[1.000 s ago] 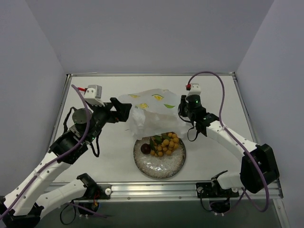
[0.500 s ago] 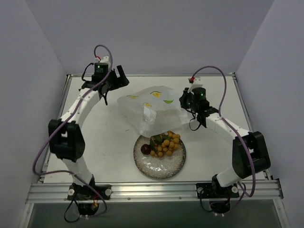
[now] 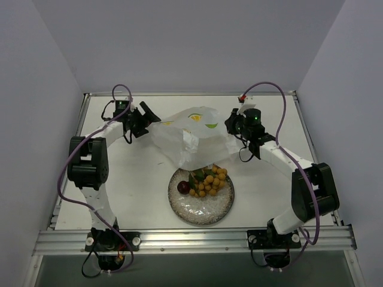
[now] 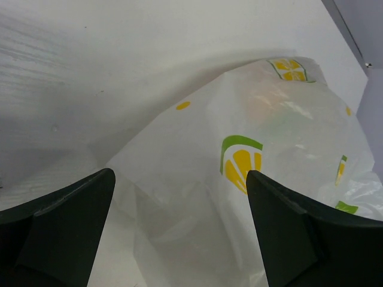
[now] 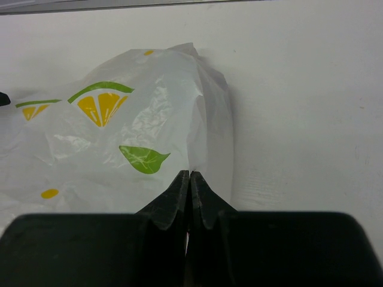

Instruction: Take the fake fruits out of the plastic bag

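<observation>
Since half a second ago the left arm has swung in from the far-left corner of the table (image 3: pixel 131 185), bringing the left gripper (image 3: pixel 148 116) just beside the bag's left end; the right arm has hardly shifted. Nearest the bases, the plate (image 3: pixel 200 210) carries a bunch of berries (image 3: pixel 209 179) and one maroon ball (image 3: pixel 184 187), both already out. The plastic bag (image 3: pixel 191 134) lies just beyond, its near edge overlapping the plate's far rim and its long axis running left to right between the two grippers. A faint orange shape (image 4: pixel 263 107) shows through the plastic, probably fruit left inside. Farther back, the right gripper (image 3: pixel 230 127) is clenched on a fold at the bag's right end; the left one's jaws are spread wide and hold nothing, with the bag straight ahead between them. As the free arm, the left looks best placed to take that end.
</observation>
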